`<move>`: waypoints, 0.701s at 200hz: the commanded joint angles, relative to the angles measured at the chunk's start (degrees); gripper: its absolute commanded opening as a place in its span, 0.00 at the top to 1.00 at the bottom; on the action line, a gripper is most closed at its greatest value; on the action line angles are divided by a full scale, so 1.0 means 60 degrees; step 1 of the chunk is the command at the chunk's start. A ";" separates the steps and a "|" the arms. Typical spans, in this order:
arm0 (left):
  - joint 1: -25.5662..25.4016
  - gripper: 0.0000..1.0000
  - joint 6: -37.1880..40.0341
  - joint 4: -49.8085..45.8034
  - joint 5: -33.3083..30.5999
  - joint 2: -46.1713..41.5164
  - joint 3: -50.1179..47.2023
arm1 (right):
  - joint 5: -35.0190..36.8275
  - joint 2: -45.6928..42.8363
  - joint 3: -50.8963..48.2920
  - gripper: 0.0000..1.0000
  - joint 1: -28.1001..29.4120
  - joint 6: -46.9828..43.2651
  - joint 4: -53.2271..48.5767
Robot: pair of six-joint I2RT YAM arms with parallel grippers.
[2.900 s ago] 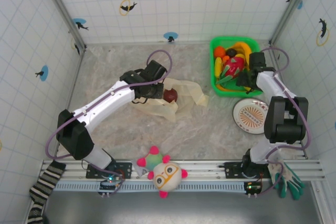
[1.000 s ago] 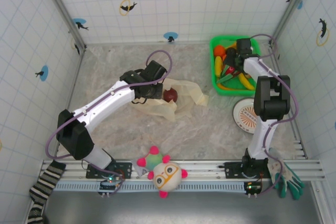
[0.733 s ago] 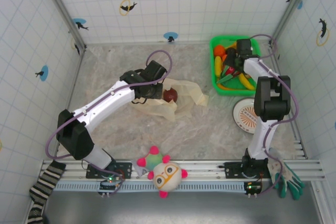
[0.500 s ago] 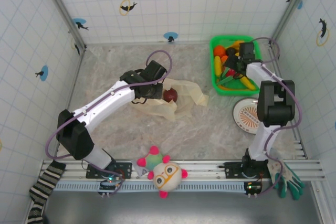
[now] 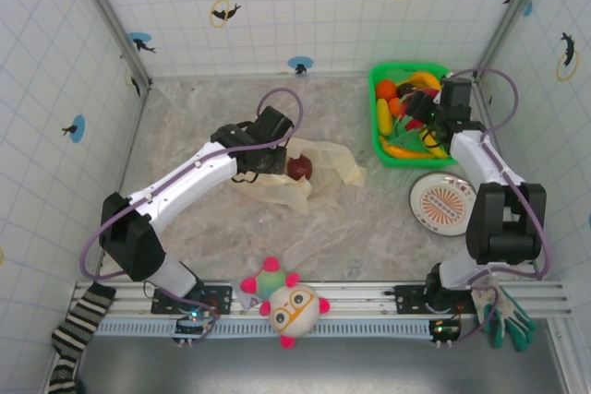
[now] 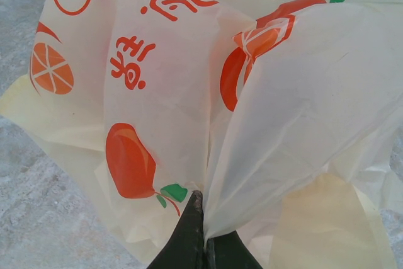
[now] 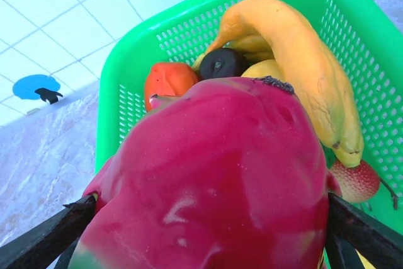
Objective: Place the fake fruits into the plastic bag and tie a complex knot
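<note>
Pink fruit (image 7: pixel 214 174) crosswise in right tool (image 7: pixel 201 234)

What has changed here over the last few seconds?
The right end effector moved across the basket, reaching to its far end and then drawing back a little. It now grips the pink fruit. The left end effector stayed shut on the bag, and the maroon fruit stayed put.

bag at table (image 5: pixel 369 219) centre, fruits (image 5: pixel 387 90) crowd basket (image 5: pixel 374 131)
</note>
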 commanded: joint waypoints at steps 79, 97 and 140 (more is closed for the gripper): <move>0.0024 1.00 0.0035 0.0156 0.0360 -0.0073 0.0060 | -0.0509 -0.2882 -0.1484 0.23 -0.0097 -0.0892 0.1530; 0.0024 1.00 0.0033 0.0156 0.0370 -0.0055 0.0097 | -0.0174 -0.3046 -0.1616 0.23 -0.0119 -0.1102 0.1668; 0.0024 1.00 0.0022 0.0112 0.0384 -0.0011 0.0184 | -0.0019 -0.2540 -0.1187 0.23 -0.0100 -0.1230 0.2702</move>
